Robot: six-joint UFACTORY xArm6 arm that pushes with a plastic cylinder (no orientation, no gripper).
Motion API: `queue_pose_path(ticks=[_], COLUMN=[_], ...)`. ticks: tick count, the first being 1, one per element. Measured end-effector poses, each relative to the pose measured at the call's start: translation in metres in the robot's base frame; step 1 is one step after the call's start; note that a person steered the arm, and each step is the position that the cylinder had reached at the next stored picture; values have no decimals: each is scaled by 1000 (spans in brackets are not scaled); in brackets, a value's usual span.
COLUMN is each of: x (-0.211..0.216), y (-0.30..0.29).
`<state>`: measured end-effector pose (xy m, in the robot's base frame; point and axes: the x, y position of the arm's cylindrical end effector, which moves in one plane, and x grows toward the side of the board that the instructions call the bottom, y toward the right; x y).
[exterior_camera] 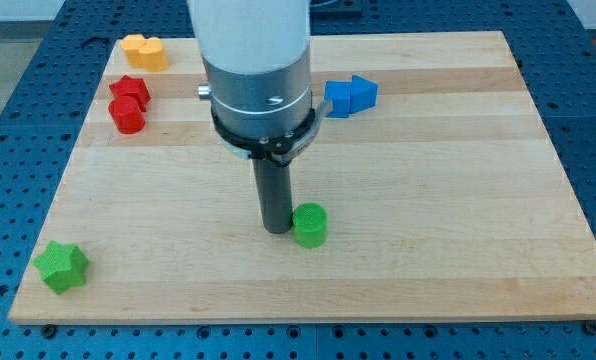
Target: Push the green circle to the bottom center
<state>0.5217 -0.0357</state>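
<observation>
The green circle stands on the wooden board, a little below the middle and near the centre from left to right. My tip is down on the board right beside the circle, on its left, touching it or nearly so. The arm's white and grey body rises above the rod and hides part of the board's top middle.
A green star lies at the bottom left corner. A red star and a red cylinder sit at the upper left, a yellow block at the top left. Two blue blocks lie right of the arm.
</observation>
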Motion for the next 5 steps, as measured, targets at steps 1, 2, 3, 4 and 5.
queue_pose_path(ticks=[1,2,3,4,5], x=[-18,-26,-21,4,22], y=[1,5,25,33,38])
